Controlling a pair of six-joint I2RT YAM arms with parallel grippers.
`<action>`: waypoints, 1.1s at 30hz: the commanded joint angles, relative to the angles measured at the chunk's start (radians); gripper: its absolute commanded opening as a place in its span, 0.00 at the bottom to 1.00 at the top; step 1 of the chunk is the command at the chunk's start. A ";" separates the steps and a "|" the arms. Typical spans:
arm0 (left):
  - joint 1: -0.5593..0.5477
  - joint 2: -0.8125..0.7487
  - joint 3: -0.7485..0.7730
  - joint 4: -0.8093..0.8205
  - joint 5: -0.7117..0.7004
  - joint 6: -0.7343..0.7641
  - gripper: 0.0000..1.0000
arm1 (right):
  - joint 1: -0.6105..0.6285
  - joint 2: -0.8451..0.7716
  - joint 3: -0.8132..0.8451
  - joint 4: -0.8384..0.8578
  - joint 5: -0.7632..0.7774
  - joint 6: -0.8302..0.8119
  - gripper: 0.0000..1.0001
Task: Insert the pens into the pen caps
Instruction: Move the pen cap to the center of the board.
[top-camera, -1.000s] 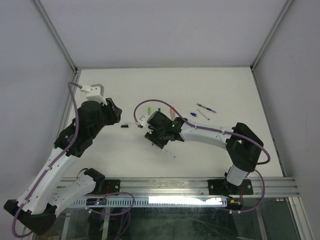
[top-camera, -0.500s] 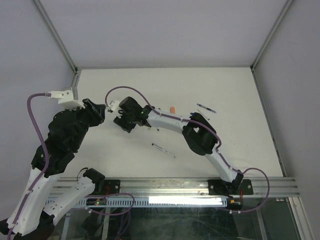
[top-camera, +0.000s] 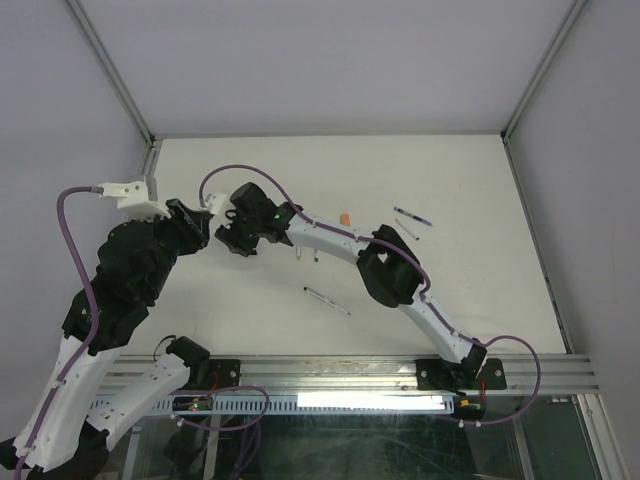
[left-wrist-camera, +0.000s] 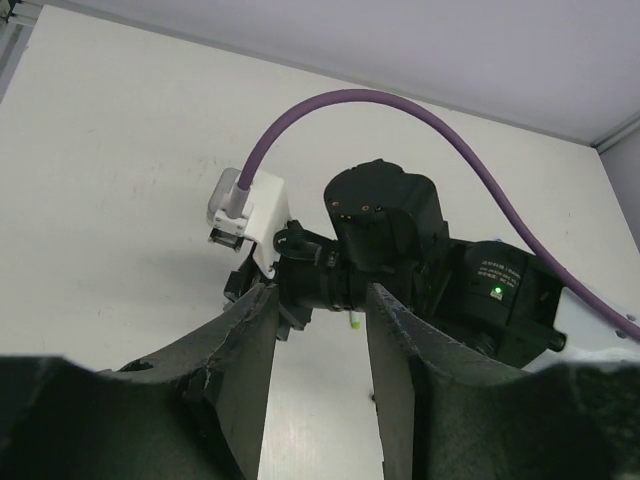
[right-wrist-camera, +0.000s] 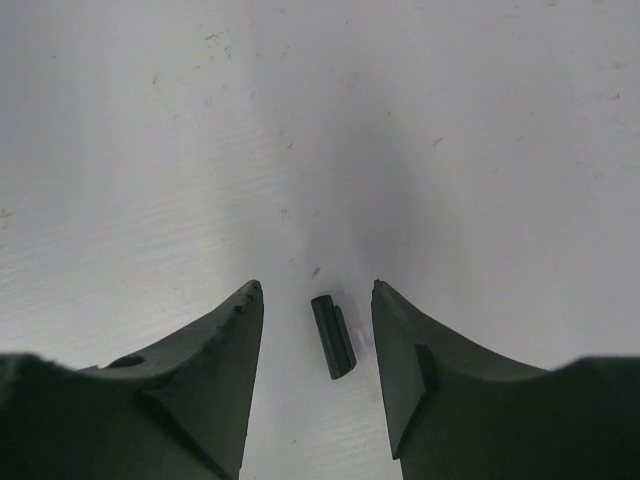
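In the right wrist view my right gripper (right-wrist-camera: 316, 288) is open, and a short dark cap (right-wrist-camera: 333, 337) lies on the table between its jaws, touching neither. In the top view the right gripper (top-camera: 227, 240) reaches far left and hides that cap. My left gripper (top-camera: 203, 224) is open and empty just left of it. In the left wrist view the left gripper (left-wrist-camera: 320, 292) faces the right gripper's black body (left-wrist-camera: 380, 235), and a lime green cap tip (left-wrist-camera: 355, 322) shows beneath it. A slim white pen with a dark tip (top-camera: 327, 301) lies mid-table. A dark blue pen and a whitish one lie at the right. An orange cap (top-camera: 345, 218) lies behind the right forearm.
Two pale marker ends (top-camera: 300, 250) show under the right forearm. The right wrist's purple cable (left-wrist-camera: 400, 105) arcs over the spot between the grippers. The table's left metal rail (top-camera: 140, 190) is close to the left arm.
The right arm has swung from the table's middle to the far left, over the dark cap. The left arm has pulled back and risen, then stayed still.
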 joint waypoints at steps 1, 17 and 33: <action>0.014 -0.010 0.004 0.018 -0.013 0.021 0.41 | -0.001 0.067 0.120 -0.056 -0.047 -0.057 0.50; 0.013 -0.001 -0.004 0.019 -0.003 0.027 0.42 | -0.014 0.132 0.167 -0.150 0.021 -0.089 0.46; 0.013 0.004 -0.019 0.026 0.014 0.021 0.42 | -0.047 -0.001 -0.081 -0.126 0.072 -0.047 0.29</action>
